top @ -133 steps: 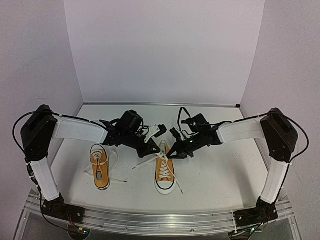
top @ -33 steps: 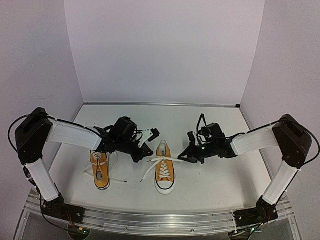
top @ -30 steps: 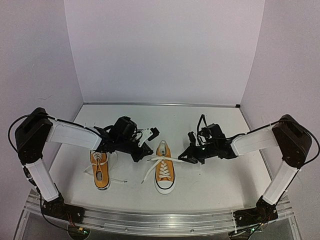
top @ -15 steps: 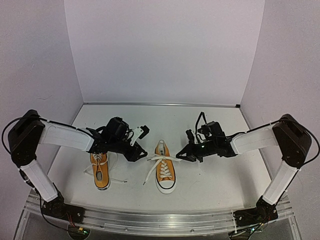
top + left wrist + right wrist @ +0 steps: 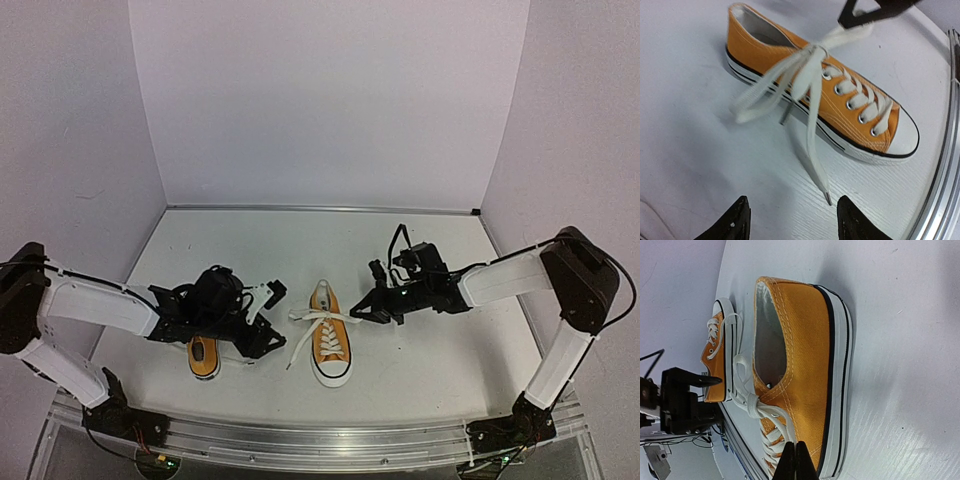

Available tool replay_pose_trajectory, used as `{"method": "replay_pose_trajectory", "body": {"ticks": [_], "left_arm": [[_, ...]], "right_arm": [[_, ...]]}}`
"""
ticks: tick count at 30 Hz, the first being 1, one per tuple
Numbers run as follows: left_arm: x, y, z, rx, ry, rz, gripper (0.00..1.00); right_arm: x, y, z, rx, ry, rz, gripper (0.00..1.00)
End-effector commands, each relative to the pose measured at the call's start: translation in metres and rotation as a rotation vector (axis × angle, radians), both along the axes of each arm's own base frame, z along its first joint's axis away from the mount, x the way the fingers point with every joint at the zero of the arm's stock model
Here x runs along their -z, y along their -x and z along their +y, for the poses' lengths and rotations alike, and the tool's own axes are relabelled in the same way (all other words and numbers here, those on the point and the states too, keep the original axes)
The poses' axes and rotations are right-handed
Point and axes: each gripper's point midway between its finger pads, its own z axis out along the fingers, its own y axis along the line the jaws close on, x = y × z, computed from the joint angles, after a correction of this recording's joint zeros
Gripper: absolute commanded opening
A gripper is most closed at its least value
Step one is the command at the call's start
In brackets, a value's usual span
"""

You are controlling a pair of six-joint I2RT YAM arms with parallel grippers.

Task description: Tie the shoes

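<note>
We see a white tabletop (image 5: 430, 375) between lilac walls (image 5: 330, 100). The left arm (image 5: 95, 303) hides half of one shoe (image 5: 203, 358), left fingers (image 5: 737, 225) spread empty; closed right fingers (image 5: 790, 462) pinch the lace (image 5: 839, 36) of the middle shoe (image 5: 331, 347).

My left gripper (image 5: 792, 212), jaws apart, hangs beside an orange sneaker (image 5: 840, 100) whose white lace (image 5: 846, 34) my right gripper (image 5: 846, 21) pinches.

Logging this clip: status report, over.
Left gripper open, empty. Right gripper shut on white lace of orange canvas sneaker; bow formed. Second sneaker partly under left arm.
</note>
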Motion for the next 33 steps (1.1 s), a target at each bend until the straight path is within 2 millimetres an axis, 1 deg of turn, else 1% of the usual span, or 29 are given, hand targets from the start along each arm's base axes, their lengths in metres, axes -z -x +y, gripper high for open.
{"method": "replay_pose_trajectory", "body": {"ticks": [1, 6, 10, 12, 13, 14, 15, 16, 18, 19, 24, 27, 28, 30, 33], "left_arm": [[0.021, 0.004, -0.015, -0.001, -0.032, 0.03, 0.59], [0.039, 0.006, -0.033, 0.029, -0.04, 0.058, 0.59], [0.049, 0.007, -0.049, 0.062, -0.045, 0.065, 0.55], [0.05, 0.009, -0.055, 0.078, -0.034, 0.071, 0.52], [0.049, 0.01, -0.059, 0.09, -0.03, 0.072, 0.49], [0.048, 0.012, -0.064, 0.104, -0.026, 0.071, 0.42], [0.046, 0.015, -0.068, 0.119, -0.022, 0.069, 0.34], [0.042, 0.016, -0.072, 0.132, -0.022, 0.061, 0.24], [0.029, 0.023, -0.078, 0.164, -0.011, 0.035, 0.04], [0.017, 0.026, -0.082, 0.176, 0.005, 0.015, 0.01], [-0.035, 0.05, -0.103, 0.262, 0.076, -0.072, 0.0], [-0.055, 0.055, -0.116, 0.3, 0.126, -0.084, 0.0], [-0.059, 0.055, -0.122, 0.31, 0.138, -0.086, 0.0], [-0.056, 0.053, -0.133, 0.325, 0.138, -0.084, 0.0], [-0.042, 0.046, -0.154, 0.345, 0.115, -0.068, 0.0]], "right_arm": [[-0.012, -0.004, 0.011, -0.023, -0.033, -0.027, 0.0], [-0.013, -0.003, 0.011, -0.022, -0.033, -0.026, 0.0], [-0.011, -0.002, 0.011, -0.023, -0.029, -0.023, 0.0], [-0.01, -0.001, 0.011, -0.024, -0.029, -0.021, 0.0], [-0.01, -0.001, 0.011, -0.024, -0.029, -0.021, 0.01], [-0.01, -0.002, 0.012, -0.024, -0.03, -0.021, 0.01], [-0.011, -0.002, 0.012, -0.024, -0.03, -0.021, 0.01], [-0.011, -0.002, 0.012, -0.025, -0.032, -0.022, 0.01], [-0.013, -0.003, 0.013, -0.026, -0.035, -0.022, 0.02], [-0.013, -0.003, 0.013, -0.026, -0.036, -0.023, 0.03], [-0.016, -0.004, 0.014, -0.025, -0.039, -0.027, 0.04], [-0.014, -0.004, 0.014, -0.026, -0.037, -0.024, 0.03], [-0.014, -0.005, 0.014, -0.026, -0.038, -0.026, 0.03], [-0.015, -0.005, 0.015, -0.026, -0.038, -0.026, 0.03], [-0.014, -0.006, 0.016, -0.027, -0.04, -0.025, 0.02]]}}
